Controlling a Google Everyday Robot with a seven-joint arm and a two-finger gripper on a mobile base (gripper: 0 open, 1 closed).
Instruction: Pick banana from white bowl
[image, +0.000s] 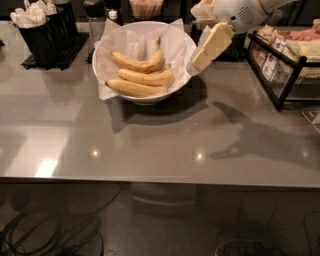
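The white bowl (150, 99), lined with crinkled white paper, stands at the back middle of the grey counter (150, 150). Three yellow bananas lie in it: one at the back (140, 62), one in the middle (147, 77) and one at the front (131, 88). My gripper (196, 64), cream-coloured on a white wrist, comes in from the upper right. Its tip hangs just outside the bowl's right rim, above the counter, and holds nothing that I can see.
A black cutlery holder (47, 35) with white plastic cutlery stands at the back left on a black mat. A black wire rack (280, 75) with packets stands at the right. A shaker (95, 15) and a cup of sticks (146, 7) stand behind the bowl.
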